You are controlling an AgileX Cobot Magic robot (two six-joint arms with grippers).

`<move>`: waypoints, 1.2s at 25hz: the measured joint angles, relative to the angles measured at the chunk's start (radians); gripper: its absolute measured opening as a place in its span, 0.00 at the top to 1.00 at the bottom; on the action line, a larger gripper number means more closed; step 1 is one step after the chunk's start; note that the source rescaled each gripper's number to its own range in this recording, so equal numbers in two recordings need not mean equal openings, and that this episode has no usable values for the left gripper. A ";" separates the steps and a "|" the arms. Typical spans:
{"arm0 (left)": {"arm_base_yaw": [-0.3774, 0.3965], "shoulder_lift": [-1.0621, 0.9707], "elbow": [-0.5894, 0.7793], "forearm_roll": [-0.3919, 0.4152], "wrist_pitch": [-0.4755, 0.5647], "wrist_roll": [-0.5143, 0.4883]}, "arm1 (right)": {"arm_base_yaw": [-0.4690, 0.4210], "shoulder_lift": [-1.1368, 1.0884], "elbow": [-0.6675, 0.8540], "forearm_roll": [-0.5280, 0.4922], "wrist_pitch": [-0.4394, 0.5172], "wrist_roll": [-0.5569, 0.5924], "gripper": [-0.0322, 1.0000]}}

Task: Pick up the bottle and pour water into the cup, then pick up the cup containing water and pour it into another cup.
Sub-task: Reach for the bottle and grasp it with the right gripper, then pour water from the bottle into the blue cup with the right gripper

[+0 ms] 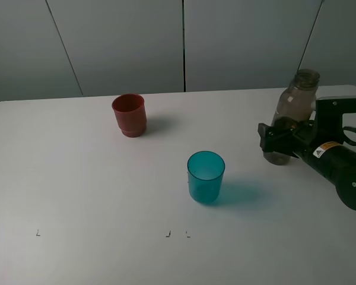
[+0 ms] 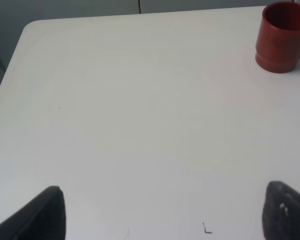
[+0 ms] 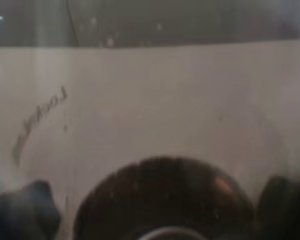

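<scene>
The smoky grey-brown bottle (image 1: 295, 110) stands upright at the table's right side, its neck uncapped. My right gripper (image 1: 279, 141) is at its lower body with a finger on either side, open. In the right wrist view the bottle (image 3: 165, 110) fills the picture, blurred, between the dark fingertips (image 3: 25, 210). The teal cup (image 1: 205, 177) stands upright near the table's middle, left of the bottle. The red cup (image 1: 129, 114) (image 2: 282, 37) stands upright farther back and left. My left gripper (image 2: 165, 215) is open over bare table, well short of the red cup, and it does not show in the exterior view.
The white table (image 1: 77, 178) has small pen marks (image 1: 168, 234) near its front edge. A grey panelled wall (image 1: 184, 41) runs behind the table. The right arm's black body (image 1: 338, 163) lies at the right edge.
</scene>
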 joint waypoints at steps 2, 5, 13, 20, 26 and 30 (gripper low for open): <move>0.000 0.000 0.000 0.000 0.000 0.000 | 0.000 0.000 -0.015 0.000 0.000 0.012 0.00; 0.000 0.000 0.000 0.000 0.000 0.000 | 0.000 0.000 -0.021 0.000 -0.002 0.024 0.00; 0.000 0.000 0.000 0.000 0.000 0.000 | 0.000 0.000 -0.021 0.000 -0.002 0.028 0.05; 0.000 0.000 0.000 0.000 0.000 0.000 | 0.000 0.000 -0.021 -0.002 -0.002 0.022 0.97; 0.000 0.000 0.000 0.000 0.000 0.000 | 0.000 0.000 -0.021 -0.007 -0.002 0.022 0.97; 0.000 0.000 0.000 0.000 0.000 0.000 | 0.000 0.000 -0.021 -0.011 -0.002 0.022 0.97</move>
